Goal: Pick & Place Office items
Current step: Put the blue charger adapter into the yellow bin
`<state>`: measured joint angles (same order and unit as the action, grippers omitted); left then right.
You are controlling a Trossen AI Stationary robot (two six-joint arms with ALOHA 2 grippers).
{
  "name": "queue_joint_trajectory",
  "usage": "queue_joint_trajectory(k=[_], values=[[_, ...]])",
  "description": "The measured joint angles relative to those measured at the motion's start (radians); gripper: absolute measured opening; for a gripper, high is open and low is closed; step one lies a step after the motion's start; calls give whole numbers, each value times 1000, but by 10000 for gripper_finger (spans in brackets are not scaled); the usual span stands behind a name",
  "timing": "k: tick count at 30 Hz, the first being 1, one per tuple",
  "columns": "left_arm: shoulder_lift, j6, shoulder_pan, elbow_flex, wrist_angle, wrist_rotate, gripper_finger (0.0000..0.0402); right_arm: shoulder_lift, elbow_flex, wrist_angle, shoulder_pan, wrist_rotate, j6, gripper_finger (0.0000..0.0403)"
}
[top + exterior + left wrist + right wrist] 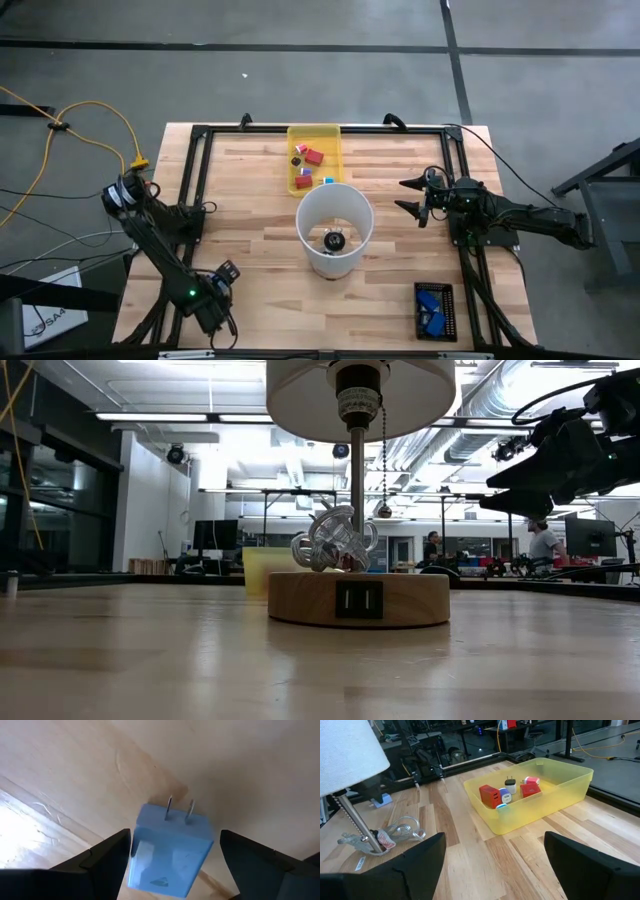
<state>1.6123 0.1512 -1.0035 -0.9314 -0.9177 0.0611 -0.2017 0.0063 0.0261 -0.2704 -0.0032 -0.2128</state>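
The table [260, 240] carries a white-shaded lamp [334, 229] near its middle, and everything here is placed from that lamp. The left arm folds back and reaches down to the near left corner, well away from the lamp; its left gripper [172, 850] points down at the wood with fingers [107, 852] spread apart, and a blue plug block [170, 847] sits between them, touching neither by the look of it. The block's long axis runs away from the wrist, and its two metal prongs point forward, away from the gripper. The right arm stretches in level from the right edge, its right gripper [413, 196] just right of the lamp, raised off the table, fingers wide apart and empty. Behind the lamp lies a yellow tray [570, 782] with red blocks [490, 796] and small white and blue pieces lying at mixed angles. A black holder [435, 310] with blue items sits at the near right.
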Motion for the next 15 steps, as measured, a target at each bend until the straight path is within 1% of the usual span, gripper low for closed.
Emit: queue_joint_trajectory(k=[5, 15], values=[[24, -54, 0, 0, -3, 1, 299, 0, 0, 0, 0, 0, 0, 325], [25, -73, 0, 0, -14, 11, 298, 0, 0, 0, 0, 0, 0, 325]])
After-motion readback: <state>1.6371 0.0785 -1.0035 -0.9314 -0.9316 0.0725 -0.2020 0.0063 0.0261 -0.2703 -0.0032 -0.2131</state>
